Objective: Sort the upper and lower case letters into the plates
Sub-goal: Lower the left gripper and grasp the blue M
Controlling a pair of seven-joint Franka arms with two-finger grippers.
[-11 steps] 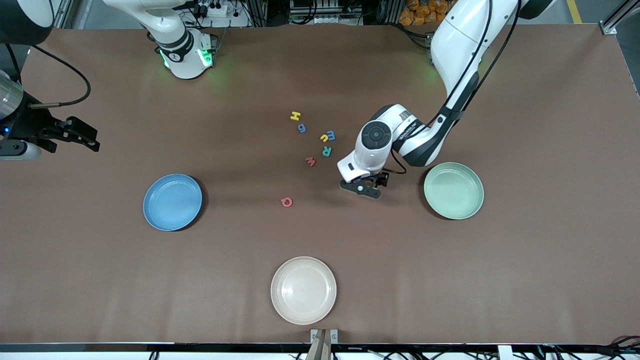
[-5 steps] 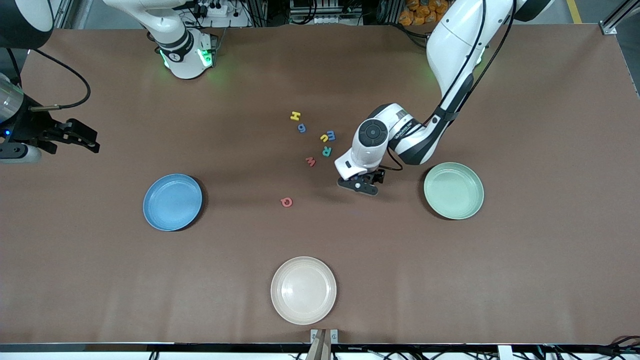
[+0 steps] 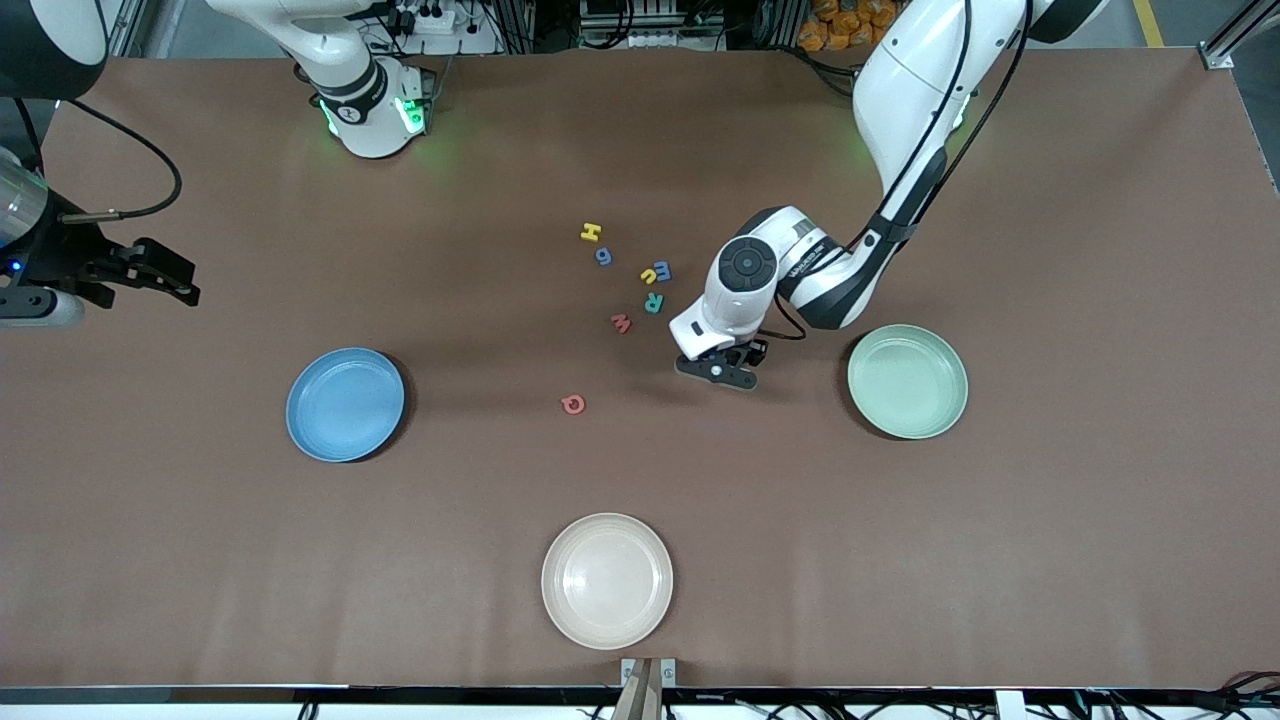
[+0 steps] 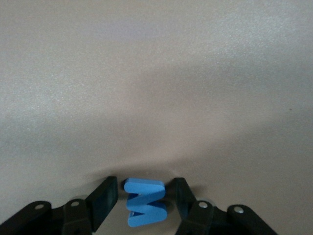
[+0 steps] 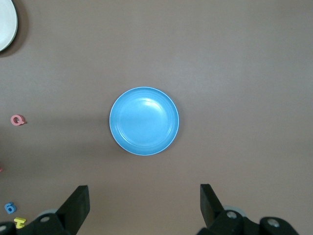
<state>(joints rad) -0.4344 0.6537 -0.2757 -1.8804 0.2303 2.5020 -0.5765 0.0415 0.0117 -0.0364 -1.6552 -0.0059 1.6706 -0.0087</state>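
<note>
Blue letter (image 4: 145,201) sits on the brown surface (image 3: 900,560) between the left gripper (image 4: 144,205) jaws, narrow around it. The right gripper (image 5: 144,208) waits, jaws wide, over bare table near the blue plate (image 5: 144,121).

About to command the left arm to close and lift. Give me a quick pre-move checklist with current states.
1. Blue letter sits between the left gripper's jaws: ok.
2. Jaws clamped on it: cannot tell; small gaps show.
3. Mint green plate holds no letters: ok.
4. Blue plate holds no letters: ok.
5. Right gripper waits open above the blue plate's end of the table: ok.
6. Letter's case read: cannot tell.
</note>
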